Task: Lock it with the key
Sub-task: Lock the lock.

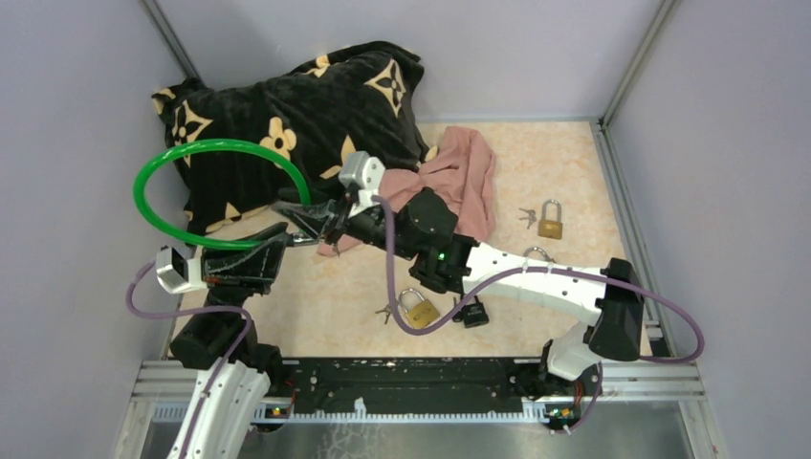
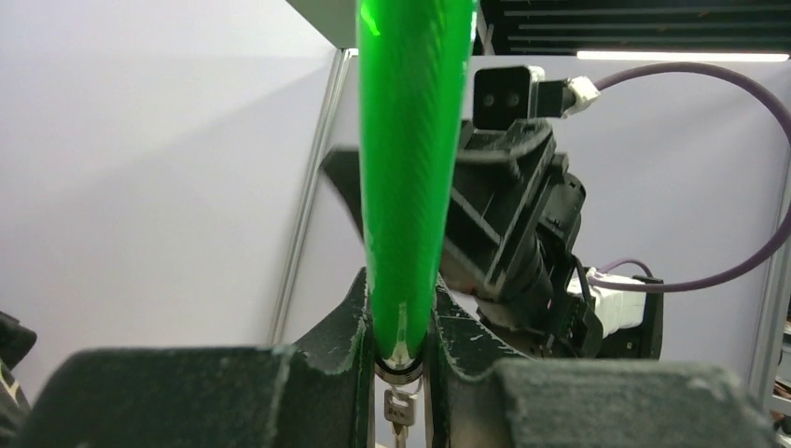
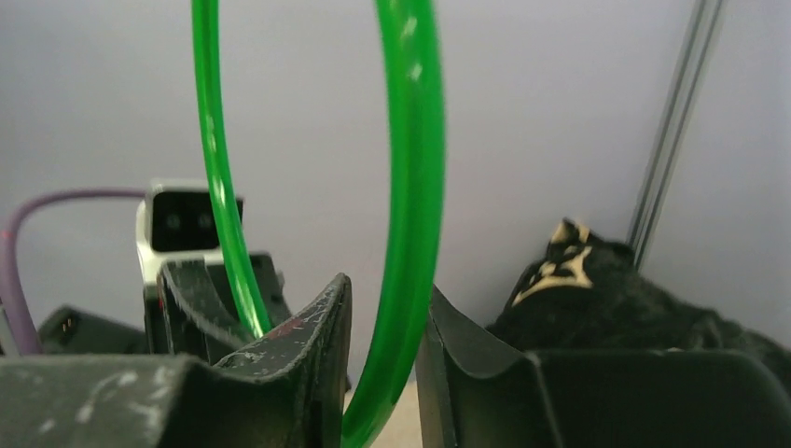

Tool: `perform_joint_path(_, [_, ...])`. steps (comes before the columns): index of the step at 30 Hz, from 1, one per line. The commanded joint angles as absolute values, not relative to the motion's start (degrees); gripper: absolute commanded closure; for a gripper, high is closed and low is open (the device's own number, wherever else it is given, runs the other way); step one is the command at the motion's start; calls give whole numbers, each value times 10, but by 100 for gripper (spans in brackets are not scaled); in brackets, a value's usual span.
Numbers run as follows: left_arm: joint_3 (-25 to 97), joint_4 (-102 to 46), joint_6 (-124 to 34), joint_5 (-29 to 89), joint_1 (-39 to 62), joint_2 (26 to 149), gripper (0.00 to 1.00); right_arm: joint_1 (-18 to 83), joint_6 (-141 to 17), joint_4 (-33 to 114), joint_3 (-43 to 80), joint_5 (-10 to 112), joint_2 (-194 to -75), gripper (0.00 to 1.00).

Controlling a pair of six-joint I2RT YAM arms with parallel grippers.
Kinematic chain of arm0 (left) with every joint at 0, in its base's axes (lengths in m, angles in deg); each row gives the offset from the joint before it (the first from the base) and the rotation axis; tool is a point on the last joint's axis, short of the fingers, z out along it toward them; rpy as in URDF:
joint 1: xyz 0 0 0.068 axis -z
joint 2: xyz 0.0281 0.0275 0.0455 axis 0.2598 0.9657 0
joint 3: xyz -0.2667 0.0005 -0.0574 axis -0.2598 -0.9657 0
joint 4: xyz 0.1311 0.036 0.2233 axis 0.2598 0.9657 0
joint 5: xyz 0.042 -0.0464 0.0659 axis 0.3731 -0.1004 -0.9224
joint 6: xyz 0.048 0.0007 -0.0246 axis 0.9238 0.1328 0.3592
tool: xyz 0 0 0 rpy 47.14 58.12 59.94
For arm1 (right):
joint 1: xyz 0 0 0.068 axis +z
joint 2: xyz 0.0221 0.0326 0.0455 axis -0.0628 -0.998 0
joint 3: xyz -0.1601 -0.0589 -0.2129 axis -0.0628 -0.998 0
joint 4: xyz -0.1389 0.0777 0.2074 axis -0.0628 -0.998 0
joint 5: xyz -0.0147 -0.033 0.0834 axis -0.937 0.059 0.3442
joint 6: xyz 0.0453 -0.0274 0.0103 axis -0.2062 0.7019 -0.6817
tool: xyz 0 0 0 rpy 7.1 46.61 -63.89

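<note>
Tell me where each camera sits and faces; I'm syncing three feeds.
Top external: above and behind the bases, looking down on the beige table; both arms show, left gripper and right gripper together at the green plastic-coated cable loop.
Left wrist: on the left arm, looking along its fingers clamped on the loop, toward the right gripper.
Right wrist: on the right arm, its fingers either side of the loop, facing the left arm's white camera box.
Shared: the wrist views face each other; all show the loop.
</note>
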State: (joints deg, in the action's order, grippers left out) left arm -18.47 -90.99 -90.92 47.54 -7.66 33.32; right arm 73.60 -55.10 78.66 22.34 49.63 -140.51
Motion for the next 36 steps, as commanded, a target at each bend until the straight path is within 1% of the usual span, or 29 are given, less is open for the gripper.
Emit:
perform_joint_path(1, [-172,-961,-903,441,-73,318,100,746,-522,681,228,498,-1410,69])
perform_joint_path(3, [-177,-950,-898,443,-73,317,100,746,-519,680,233,499,-1405,65])
perform_joint_path(5, [-181,-945,-892,442,-72,316,100,747,-516,680,235,501,-1400,59])
perform_joint_path(10, [-185,-950,-883,441,-72,312,100,746,-509,637,251,514,-1386,28])
perform_joint_path(12, [-187,-953,-879,439,-72,312,100,747,-504,604,258,516,-1378,4])
perform_joint_path(13, [-187,-954,-878,438,-72,312,100,746,-502,590,260,518,-1371,2])
perform_joint_path(16, [-187,-954,-878,440,-72,312,100,744,-500,531,276,527,-1355,2])
perform_joint_path(19, [-187,-951,-880,439,-72,312,100,732,-513,433,316,586,-1350,2])
perform_joint_path(22, [-186,-950,-879,438,-72,312,100,706,-575,342,353,650,-1350,2])
perform_joint_path(24, [-186,-951,-880,438,-72,311,100,682,-640,315,349,680,-1339,3])
perform_joint_path(27, [-187,-951,-880,438,-72,311,100,644,-731,355,286,709,-1303,12])
perform_joint_path(29, [-187,-950,-881,439,-72,310,100,628,-767,392,247,726,-1282,15])
perform_joint_path(33, [-187,-949,-883,442,-72,309,100,627,-790,392,238,734,-1280,20])
perform_joint_path(36, [-185,-946,-884,443,-72,310,100,627,-803,404,244,748,-1293,22])
